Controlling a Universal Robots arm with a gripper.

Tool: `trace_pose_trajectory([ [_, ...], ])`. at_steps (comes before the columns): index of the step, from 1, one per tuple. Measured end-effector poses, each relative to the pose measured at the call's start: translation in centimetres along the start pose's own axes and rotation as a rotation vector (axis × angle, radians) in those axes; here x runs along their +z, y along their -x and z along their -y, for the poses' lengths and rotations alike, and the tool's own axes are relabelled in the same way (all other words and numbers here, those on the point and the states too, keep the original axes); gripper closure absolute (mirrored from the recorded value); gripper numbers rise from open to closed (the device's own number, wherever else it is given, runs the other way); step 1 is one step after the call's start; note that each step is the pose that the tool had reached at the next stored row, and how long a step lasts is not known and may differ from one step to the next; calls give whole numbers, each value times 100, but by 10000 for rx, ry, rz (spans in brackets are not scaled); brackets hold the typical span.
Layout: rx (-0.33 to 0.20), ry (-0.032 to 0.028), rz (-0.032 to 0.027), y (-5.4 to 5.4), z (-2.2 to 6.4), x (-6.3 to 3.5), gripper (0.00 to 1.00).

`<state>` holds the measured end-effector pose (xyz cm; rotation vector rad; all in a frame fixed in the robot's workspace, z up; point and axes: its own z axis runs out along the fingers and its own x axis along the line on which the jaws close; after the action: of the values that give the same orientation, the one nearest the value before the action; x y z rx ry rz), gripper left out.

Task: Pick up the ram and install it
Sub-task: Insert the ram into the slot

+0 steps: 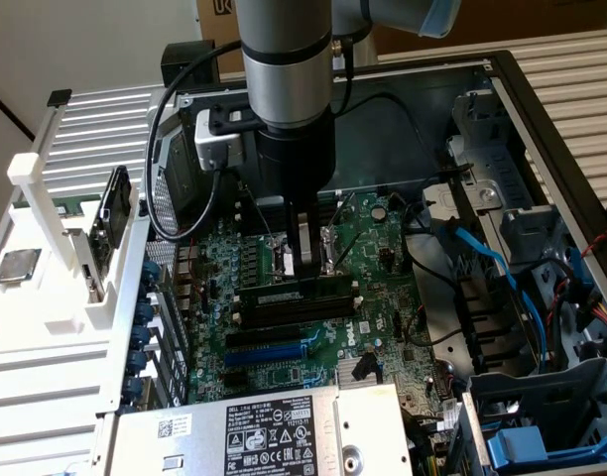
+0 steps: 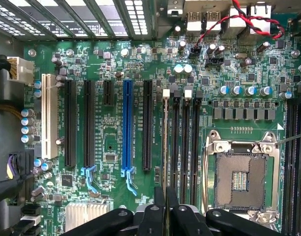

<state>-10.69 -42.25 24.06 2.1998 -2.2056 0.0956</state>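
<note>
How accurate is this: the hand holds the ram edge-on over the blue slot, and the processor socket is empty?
Wrong slot. The wrist view shows the ram in the hand lined up with a black memory slot that has a white end clip, not the blue slot. The processor socket is indeed empty.

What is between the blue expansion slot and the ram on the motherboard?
In the wrist view, one long black expansion slot lies between the blue slot and the ram.

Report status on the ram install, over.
Claw shut on the ram. Ram edge-on, lined up along the memory slots; seating unclear. Nothing seen in the way.
</note>
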Motion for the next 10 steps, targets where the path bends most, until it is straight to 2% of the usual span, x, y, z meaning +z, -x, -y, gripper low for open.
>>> trace_pose_trajectory([
  [10,-1,1,-1,1,0,27,87],
])
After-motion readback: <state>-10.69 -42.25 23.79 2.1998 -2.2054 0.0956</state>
